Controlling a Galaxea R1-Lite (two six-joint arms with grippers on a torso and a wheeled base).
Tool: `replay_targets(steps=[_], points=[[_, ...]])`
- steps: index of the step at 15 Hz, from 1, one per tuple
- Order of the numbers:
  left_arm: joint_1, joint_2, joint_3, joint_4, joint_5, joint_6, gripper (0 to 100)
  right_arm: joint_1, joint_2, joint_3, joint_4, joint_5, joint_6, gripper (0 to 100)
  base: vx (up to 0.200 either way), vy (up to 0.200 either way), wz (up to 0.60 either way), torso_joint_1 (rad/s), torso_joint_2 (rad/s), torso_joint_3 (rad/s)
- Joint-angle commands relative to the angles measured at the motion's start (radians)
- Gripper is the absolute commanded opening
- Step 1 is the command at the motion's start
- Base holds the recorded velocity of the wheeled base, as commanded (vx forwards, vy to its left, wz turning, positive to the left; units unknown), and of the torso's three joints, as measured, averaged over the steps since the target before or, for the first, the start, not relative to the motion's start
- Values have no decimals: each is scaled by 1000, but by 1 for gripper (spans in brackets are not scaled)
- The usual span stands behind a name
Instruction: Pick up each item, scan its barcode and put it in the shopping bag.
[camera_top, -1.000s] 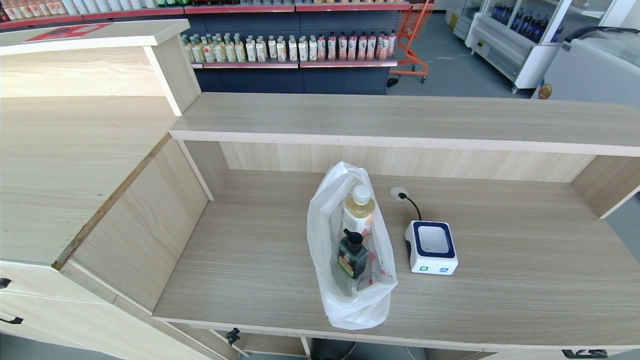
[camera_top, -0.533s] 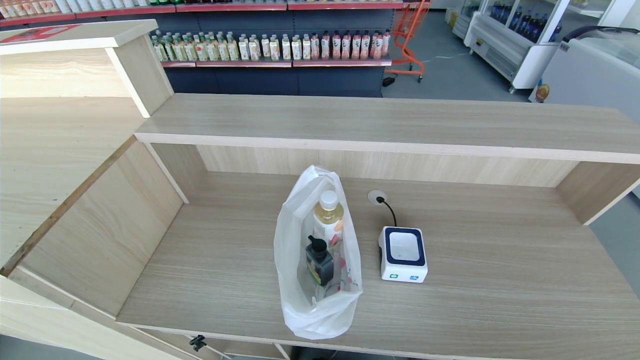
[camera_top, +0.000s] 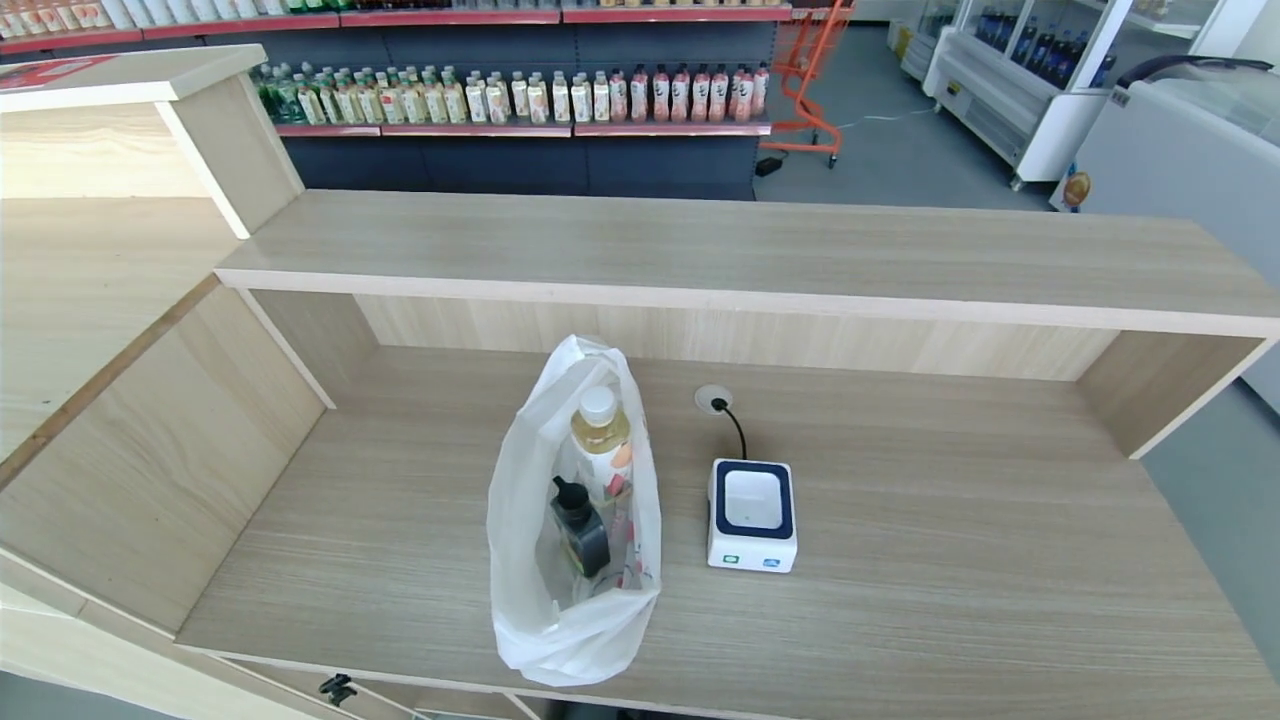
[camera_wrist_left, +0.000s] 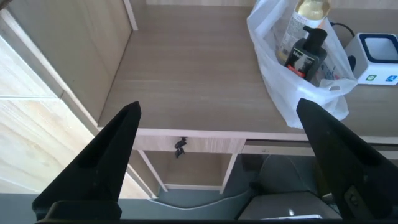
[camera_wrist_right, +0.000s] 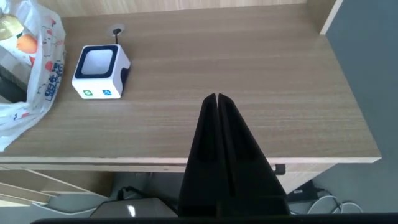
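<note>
A white shopping bag (camera_top: 520, 600) stands open on the wooden counter (camera_top: 950, 560). Inside it are a pale drink bottle with a white cap (camera_top: 600, 432) and a dark pump bottle (camera_top: 581, 527). Just right of the bag sits a white and blue barcode scanner (camera_top: 752, 515) with its cable running back. My left gripper (camera_wrist_left: 217, 162) hangs open off the counter's front edge, short of the bag (camera_wrist_left: 305, 106), holding nothing. My right gripper (camera_wrist_right: 216, 99) is shut and empty, over the counter's front edge, right of the scanner (camera_wrist_right: 99, 71).
A raised ledge (camera_top: 700, 250) runs along the back of the counter, with side panels at the left (camera_top: 150, 450) and right (camera_top: 1170, 400). Store shelves of bottles (camera_top: 500, 95) and freezers (camera_top: 1150, 140) stand beyond.
The whole head picture has slid left, so the camera has moved. The bag, its bottles and the scanner keep their places relative to each other.
</note>
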Motion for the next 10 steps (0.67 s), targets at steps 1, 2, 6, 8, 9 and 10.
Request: replay_targets(steps=[1, 2, 6, 8, 9, 10], points=[[0, 0, 0, 0, 0, 0, 100, 0, 3, 0, 0, 0, 0, 0, 0, 0, 0, 0, 0, 0], [0, 0, 0, 0, 0, 0, 100, 0, 3, 0, 0, 0, 0, 0, 0, 0, 0, 0, 0, 0], [0, 0, 0, 0, 0, 0, 100, 0, 3, 0, 0, 0, -2, 0, 0, 0, 0, 0, 0, 0], [0, 0, 0, 0, 0, 0, 100, 0, 3, 0, 0, 0, -3, 0, 0, 0, 0, 0, 0, 0], [0, 0, 2, 0, 0, 0, 100, 0, 3, 0, 0, 0, -5, 0, 0, 0, 0, 0, 0, 0], [0, 0, 0, 0, 0, 0, 100, 0, 3, 0, 0, 0, -5, 0, 0, 0, 0, 0, 0, 0]])
